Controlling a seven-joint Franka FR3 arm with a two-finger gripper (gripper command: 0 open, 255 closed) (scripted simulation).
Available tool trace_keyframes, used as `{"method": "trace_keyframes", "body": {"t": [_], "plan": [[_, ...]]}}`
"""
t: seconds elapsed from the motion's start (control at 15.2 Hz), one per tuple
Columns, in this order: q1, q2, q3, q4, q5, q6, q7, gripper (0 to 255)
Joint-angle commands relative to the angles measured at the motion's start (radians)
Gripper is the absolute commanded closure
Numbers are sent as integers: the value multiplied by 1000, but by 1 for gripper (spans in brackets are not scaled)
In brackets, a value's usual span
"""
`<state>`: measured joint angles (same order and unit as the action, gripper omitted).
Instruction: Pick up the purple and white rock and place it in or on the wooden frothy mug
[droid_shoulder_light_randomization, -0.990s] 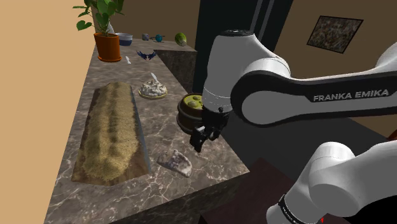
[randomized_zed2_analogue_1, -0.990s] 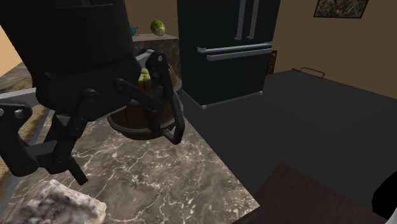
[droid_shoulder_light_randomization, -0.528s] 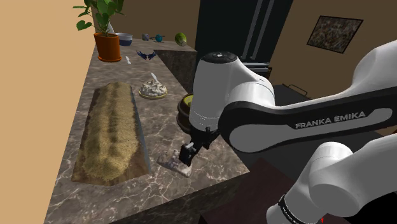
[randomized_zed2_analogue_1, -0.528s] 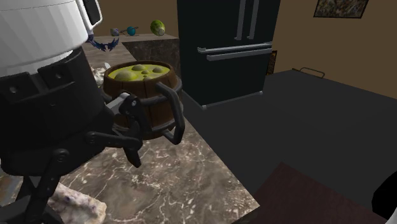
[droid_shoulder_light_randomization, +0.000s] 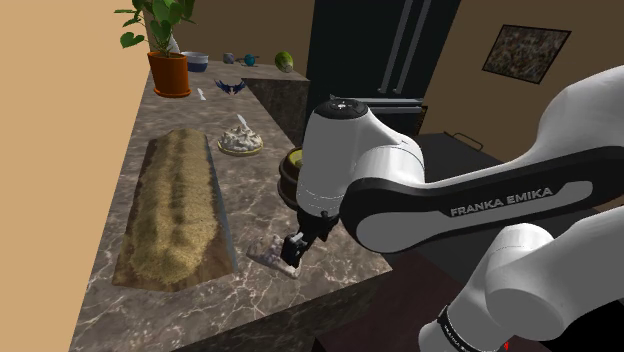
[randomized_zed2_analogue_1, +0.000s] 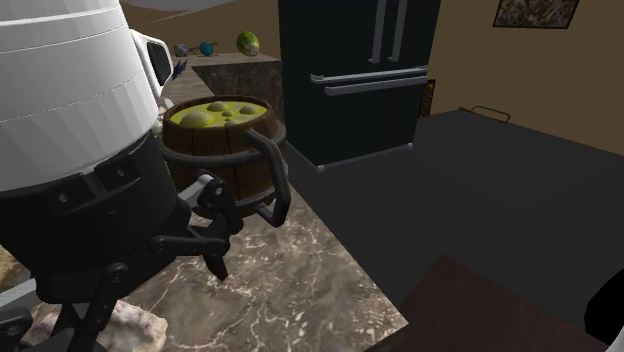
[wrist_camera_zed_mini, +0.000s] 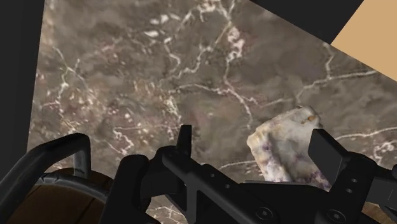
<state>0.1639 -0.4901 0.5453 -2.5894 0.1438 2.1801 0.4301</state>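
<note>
- Hovering low over the brown marble counter (droid_shoulder_light_randomization: 250, 190), the black gripper (droid_shoulder_light_randomization: 293, 247) is hanging from the white arm (droid_shoulder_light_randomization: 350, 150), right at the purple and white rock (droid_shoulder_light_randomization: 264, 250).
- Its 2 fingers (wrist_camera_zed_mini: 184, 137) are standing spread apart. In the wrist view the rock is lying between them, close against 1 finger and clear of the other, so nothing is pinching it.
- The rock is resting on the counter near its edge, pale and lumpy with purple along its rim.
- The wooden mug (randomized_zed2_analogue_1: 225, 160) is standing upright just beyond the gripper. It is barrel-shaped, with dark bands, a dark handle and yellow-green froth on top.
- The mug and the rock are sitting near each other but apart.
- A long sandy-looking tray (droid_shoulder_light_randomization: 175, 205) is lying on the counter, to the shoulder view's left of the rock.
- Further back, a plate (droid_shoulder_light_randomization: 240, 143) carrying something whitish and a potted plant (droid_shoulder_light_randomization: 168, 60) are standing on the counter.
- A dark refrigerator (randomized_zed2_analogue_1: 360, 70) is standing behind the mug, and a framed picture (droid_shoulder_light_randomization: 525, 52) is hanging on the tan wall.
</note>
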Motion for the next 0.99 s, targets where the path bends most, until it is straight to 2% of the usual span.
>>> {"method": "trace_keyframes", "body": {"t": [0.0,0.13,0.2,0.92], "plan": [[0,0,0,0,0,1,0,0],[0,0,0,0,0,0,0,0],[0,0,0,0,0,0,0,255],[-1,-4,-2,11,1,-10,-3,255]]}}
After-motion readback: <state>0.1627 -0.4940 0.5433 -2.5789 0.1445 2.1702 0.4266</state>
